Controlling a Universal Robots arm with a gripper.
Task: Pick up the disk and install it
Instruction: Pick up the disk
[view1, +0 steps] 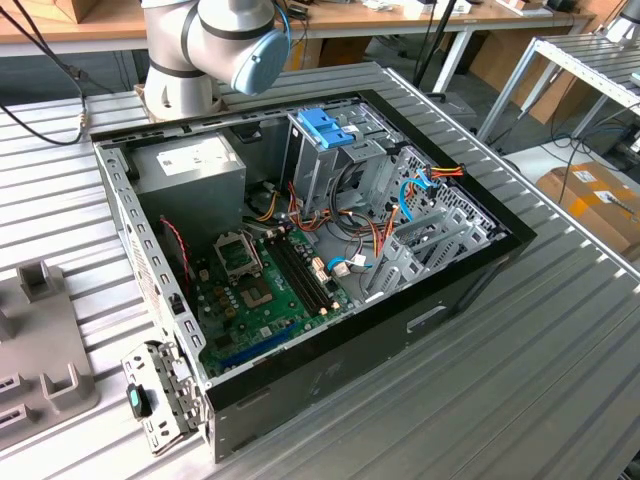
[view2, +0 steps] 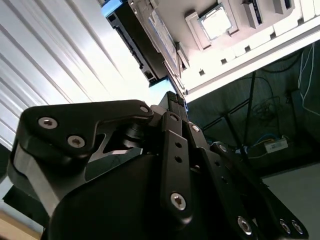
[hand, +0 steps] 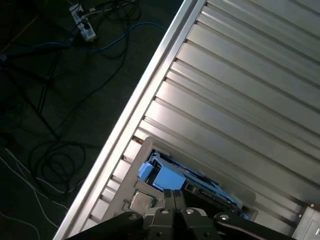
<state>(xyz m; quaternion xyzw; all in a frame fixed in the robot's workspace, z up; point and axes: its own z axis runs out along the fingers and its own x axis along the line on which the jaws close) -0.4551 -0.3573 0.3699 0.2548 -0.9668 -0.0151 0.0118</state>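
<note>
One disk (hand: 166, 178) lies just beyond the claw (hand: 173, 194).

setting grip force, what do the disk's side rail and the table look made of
On the disk, the side rail looks like light blue plastic, matte and evenly coloured; the body is mostly hidden. The table is probably aluminium: bare silvery ribbed slats with a soft sheen.

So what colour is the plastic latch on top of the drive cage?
Blue; the latch shows best in the exterior view.
</note>
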